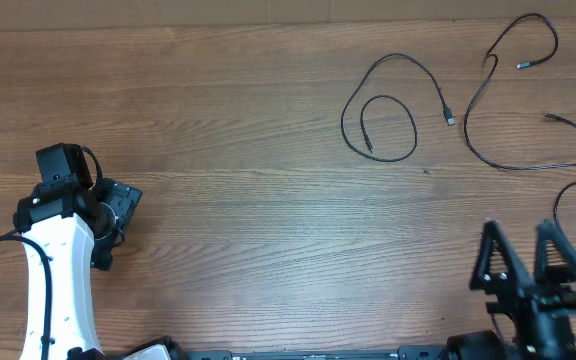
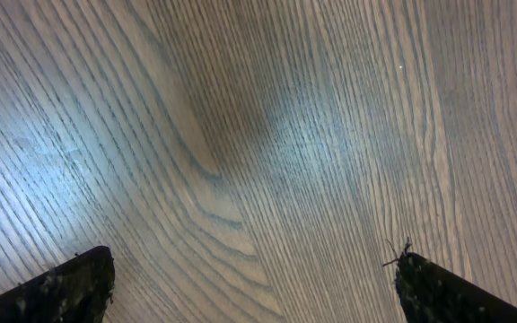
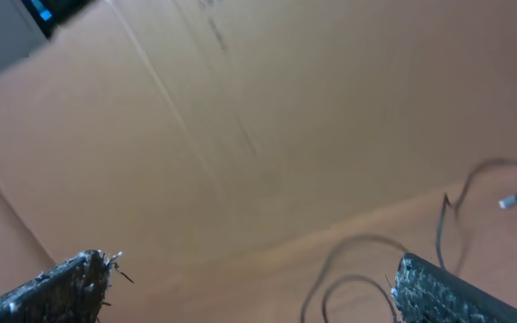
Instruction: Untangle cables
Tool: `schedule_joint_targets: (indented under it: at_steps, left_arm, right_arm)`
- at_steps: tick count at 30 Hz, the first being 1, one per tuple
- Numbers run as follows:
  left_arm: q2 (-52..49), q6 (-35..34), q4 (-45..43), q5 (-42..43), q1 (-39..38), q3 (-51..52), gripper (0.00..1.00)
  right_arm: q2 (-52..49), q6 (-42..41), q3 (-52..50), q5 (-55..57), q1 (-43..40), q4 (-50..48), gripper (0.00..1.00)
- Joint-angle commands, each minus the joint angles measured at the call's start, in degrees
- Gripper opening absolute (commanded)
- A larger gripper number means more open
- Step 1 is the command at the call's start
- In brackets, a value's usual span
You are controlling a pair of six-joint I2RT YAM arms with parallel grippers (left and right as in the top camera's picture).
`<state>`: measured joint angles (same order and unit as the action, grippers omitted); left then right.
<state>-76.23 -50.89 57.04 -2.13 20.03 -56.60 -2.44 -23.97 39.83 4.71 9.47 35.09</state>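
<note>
We see the left gripper (image 2: 254,287) and right gripper (image 1: 518,228) both wide open, empty; black cables (image 1: 398,56) lie apart on the wooden table (image 1: 218,120).

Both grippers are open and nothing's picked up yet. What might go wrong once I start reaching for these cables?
1. The coiled cable spirals in on itself; pulling one plug end might cinch the loop instead of opening it.
2. The right gripper is high above the short cord running off the right side; reaching toward the long cable could snag and drag it.
3. All three lie thin and flat, so the fingers may close without catching them.
</note>
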Motion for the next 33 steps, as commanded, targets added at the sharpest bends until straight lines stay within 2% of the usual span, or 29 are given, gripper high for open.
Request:
schedule_joint_targets:
  at_steps: [1,10,26,33]
  left_arm:
    - [0.87,-0.55,-0.11,0.24,0.20,-0.13,1.00]
    - [0.87,-0.55,-0.11,0.24,0.20,-0.13,1.00]
    - [0.87,-0.55,-0.11,0.24,0.20,-0.13,1.00]
    - [0.87,-0.57,-0.11,0.24,0.20,-0.13,1.00]
  right_arm:
    - [2.32,-0.04,-4.15,-0.28,0.15,-0.61,1.00]
    - [2.27,-0.04,-13.42,-0.28,0.13,-14.49,1.00]
    - [2.27,-0.04,-27.87,-0.28,-0.13,-18.78,1.00]
    - [2.27,-0.04,-32.26,-0.28,-2.93,-18.99,1.00]
